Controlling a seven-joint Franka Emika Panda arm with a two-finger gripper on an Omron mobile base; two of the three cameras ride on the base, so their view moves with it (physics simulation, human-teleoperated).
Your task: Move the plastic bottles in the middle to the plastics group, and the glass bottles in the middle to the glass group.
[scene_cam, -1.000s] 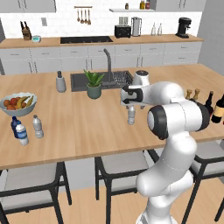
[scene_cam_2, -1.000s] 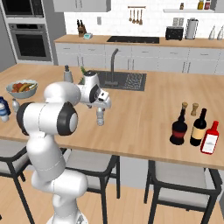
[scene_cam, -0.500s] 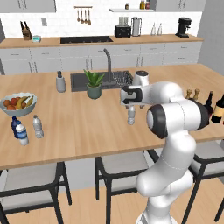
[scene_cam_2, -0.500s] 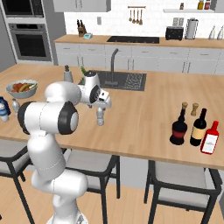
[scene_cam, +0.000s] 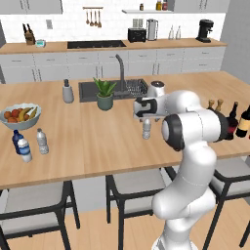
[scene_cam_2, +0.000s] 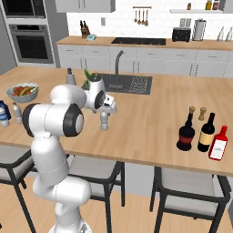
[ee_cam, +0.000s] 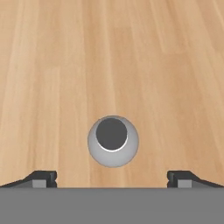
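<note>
The gripper hung wide open above the plastic bottle; an off-centre descent could topple it.

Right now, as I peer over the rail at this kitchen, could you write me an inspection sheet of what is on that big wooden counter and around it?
Surface: long wooden island counter, with a sink set in.
Job's things: small clear plastic water bottle upright mid-counter; another at the left end beside a dark blue bottle and a pale blue-capped bottle; wide dark red-labelled bottle at the right end by a slim dark wine bottle.
Clutter: fruit bowl, potted plant, red bottle.
Grippers: gripper open, directly above the middle bottle, not touching.
Cables: nothing seen.
Surroundings: stools, back cabinets, oven.
</note>
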